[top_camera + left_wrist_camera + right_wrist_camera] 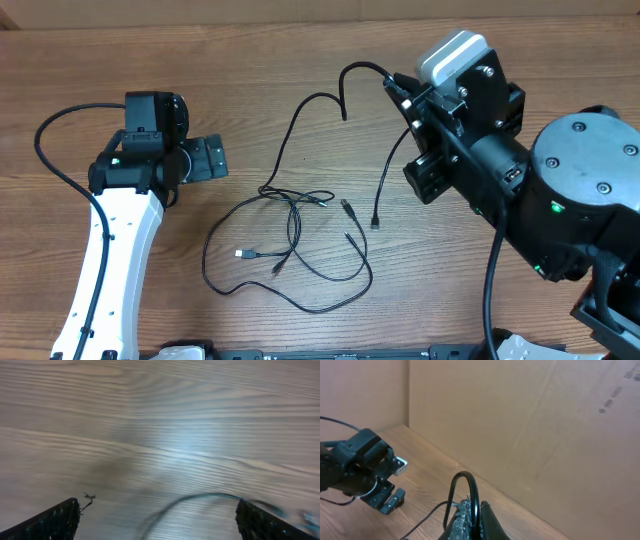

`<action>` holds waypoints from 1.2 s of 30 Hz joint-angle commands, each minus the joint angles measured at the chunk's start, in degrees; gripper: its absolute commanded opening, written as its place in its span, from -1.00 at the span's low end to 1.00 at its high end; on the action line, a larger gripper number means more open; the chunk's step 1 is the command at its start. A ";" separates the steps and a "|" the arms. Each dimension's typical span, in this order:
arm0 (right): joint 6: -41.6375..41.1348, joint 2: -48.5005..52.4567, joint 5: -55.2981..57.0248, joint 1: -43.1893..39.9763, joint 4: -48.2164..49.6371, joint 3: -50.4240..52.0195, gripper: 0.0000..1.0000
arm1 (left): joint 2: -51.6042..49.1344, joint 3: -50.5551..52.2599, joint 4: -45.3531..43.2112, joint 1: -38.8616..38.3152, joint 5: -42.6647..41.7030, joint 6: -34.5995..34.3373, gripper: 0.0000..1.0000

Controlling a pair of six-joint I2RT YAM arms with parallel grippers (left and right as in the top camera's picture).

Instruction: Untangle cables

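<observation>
Left gripper sits left of centre well above the table, jaws spread wide, nothing between them. It points right toward the cable pile, near it but apart. Left wrist view: both fingertips at the bottom corners, far apart, bare wood between, with one blurred cord arc just ahead of the right tip. Whether the cord touches the tip cannot be told.

Cables lie mid-table, near side: thin black cords looped and crossed over each other. Small plug ends show at the left of the pile and near its middle. One strand climbs from the pile toward the far right.

Right gripper is at the far right, raised, jaws closed on a cable. Right wrist view shows the gripper pinching a cord that stands up in a tight loop above the tips. In the overhead view another strand drops from the gripper toward the near side, plug end just right of the pile. A cardboard wall stands behind the table, and the left arm shows at the left of that view.
</observation>
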State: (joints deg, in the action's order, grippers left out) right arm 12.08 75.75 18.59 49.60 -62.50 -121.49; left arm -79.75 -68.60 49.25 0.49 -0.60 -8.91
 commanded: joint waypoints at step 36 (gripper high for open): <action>-2.93 -1.18 0.57 0.15 -0.59 -1.22 -0.93 | -11.15 -12.07 9.40 -10.29 -29.77 56.94 0.99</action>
State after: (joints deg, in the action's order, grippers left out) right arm 9.91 75.48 19.62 49.58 -63.40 -121.49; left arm -88.60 -80.73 59.77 -8.95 -33.15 48.58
